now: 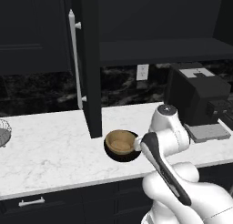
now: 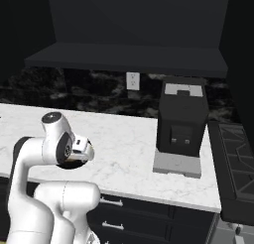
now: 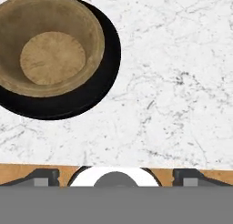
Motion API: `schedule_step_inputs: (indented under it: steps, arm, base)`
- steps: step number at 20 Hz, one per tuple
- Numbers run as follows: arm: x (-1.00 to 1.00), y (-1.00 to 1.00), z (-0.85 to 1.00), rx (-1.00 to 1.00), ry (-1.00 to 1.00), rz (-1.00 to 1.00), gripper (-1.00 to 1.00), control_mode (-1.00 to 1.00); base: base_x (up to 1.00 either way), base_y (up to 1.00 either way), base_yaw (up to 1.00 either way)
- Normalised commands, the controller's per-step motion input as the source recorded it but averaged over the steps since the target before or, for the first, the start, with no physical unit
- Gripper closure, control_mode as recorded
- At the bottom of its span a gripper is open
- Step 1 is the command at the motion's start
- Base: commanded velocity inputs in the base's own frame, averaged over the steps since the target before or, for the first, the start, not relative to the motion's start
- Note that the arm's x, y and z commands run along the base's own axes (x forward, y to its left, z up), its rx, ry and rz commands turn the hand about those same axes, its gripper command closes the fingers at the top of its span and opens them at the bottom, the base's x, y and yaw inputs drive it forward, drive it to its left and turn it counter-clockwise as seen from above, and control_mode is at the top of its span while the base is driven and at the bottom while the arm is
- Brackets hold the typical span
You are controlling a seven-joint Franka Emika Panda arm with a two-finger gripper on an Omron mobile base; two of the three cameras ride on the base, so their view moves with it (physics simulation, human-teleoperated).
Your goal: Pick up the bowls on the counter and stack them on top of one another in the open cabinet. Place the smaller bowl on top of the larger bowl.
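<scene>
Gripper [image 3: 116, 175] of yours stands wide open, holding nothing, poised above the counter [image 3: 173, 82] beside the wooden bowl [image 3: 48, 43] nested in the black bowl [image 3: 98, 89].

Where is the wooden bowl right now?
The wooden bowl sits nested inside the black bowl on the white counter, just right of the open cabinet door's lower edge, beside the robot's arm.

I see the smaller bowl [image 1: 120, 142] nested inside the larger bowl [image 1: 119, 155], both resting on the worktop [image 1: 50, 150] near its front edge. The open cabinet [image 1: 154, 50] sits above and behind them; its door [image 1: 91, 63] stands just left of the bowls. A coffee machine [image 1: 198, 98] stands on the worktop to the right, a wire basket [image 1: 3, 132] far left, a wall outlet [image 1: 142, 72] behind.
</scene>
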Motion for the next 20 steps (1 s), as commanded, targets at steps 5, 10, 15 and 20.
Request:
schedule_step_inputs:
  steps: [5,10,15,20]
  arm:
    - [0.23,-0.67,0.0,0.22,-0.2,-0.23,-1.0,-1.0]
    - [0.2,-0.2,-0.13,0.33,-0.18,-0.1,-1.0,-1.0]
    - [0.22,0.06,-0.1,0.11,0.0,-0.01,-1.0,-1.0]
    - [0.53,0.2,-0.05,0.0,0.06,-0.01,-1.0,-1.0]
  base:
    - [0.0,0.0,0.0]
    - [0.0,0.0,0.0]
    - [0.0,0.0,0.0]
    - [0.0,0.0,0.0]
